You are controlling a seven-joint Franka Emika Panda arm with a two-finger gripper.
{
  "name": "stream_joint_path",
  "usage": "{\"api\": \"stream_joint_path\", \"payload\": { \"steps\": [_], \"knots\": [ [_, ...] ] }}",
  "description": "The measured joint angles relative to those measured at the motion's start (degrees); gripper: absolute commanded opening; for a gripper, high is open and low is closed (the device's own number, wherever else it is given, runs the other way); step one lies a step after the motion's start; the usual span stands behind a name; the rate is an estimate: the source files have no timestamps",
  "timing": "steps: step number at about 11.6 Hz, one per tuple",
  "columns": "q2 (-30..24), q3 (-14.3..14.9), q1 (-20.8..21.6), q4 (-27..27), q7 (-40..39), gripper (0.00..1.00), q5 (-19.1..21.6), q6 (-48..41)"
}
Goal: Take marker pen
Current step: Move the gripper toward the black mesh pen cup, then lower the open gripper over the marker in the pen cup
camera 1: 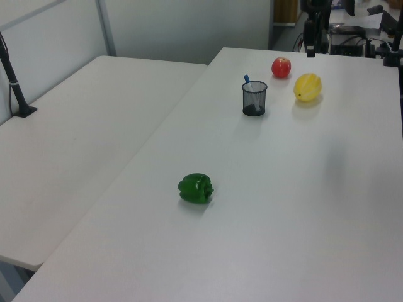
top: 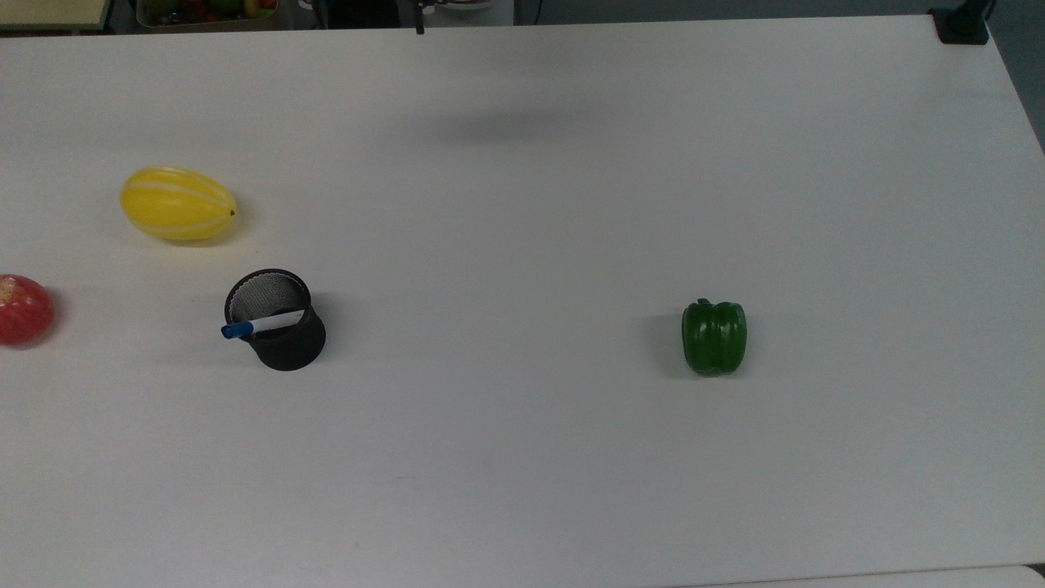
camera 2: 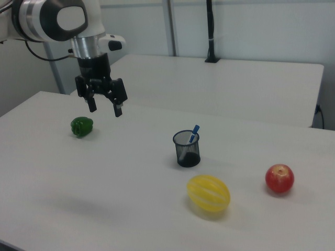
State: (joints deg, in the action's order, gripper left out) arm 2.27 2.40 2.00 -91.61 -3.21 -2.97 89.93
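A green pepper (top: 714, 336) lies alone on the white table (top: 522, 457). Well apart from it — a black mesh cup (top: 277, 322), a yellow melon (top: 178, 203) and a red apple (top: 24, 309).

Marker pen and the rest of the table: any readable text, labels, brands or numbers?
None readable.
Marker pen in the black mesh cup: white barrel, blue cap, any print too small to read.
Green pepper, yellow melon, red apple: no markings.
Gripper: no lettering visible.

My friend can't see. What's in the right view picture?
A robot arm's open gripper hangs above a white table, near a green pepper. A marker pen stands in a black mesh cup, with a yellow melon and red apple nearby.
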Motion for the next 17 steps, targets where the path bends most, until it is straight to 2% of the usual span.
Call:
{"api": "stream_joint_path", "payload": {
  "steps": [2, 5, 9, 11, 17],
  "knots": [
    [0.16, 0.03, -1.93, 0.00, 0.00, 1.00, 0.00, 0.32],
    [1.51, 0.08, -5.02, 0.01, 0.00, 1.00, 0.00, 5.69],
    [5.13, 0.12, -7.55, 0.02, 6.57, 1.00, 0.00, 18.51],
    [7.41, 0.13, -8.21, 0.03, 9.01, 0.96, 0.00, 25.29],
    [15.95, 0.13, -9.11, 0.06, 9.32, 0.96, -0.40, 44.08]
  ]
}}
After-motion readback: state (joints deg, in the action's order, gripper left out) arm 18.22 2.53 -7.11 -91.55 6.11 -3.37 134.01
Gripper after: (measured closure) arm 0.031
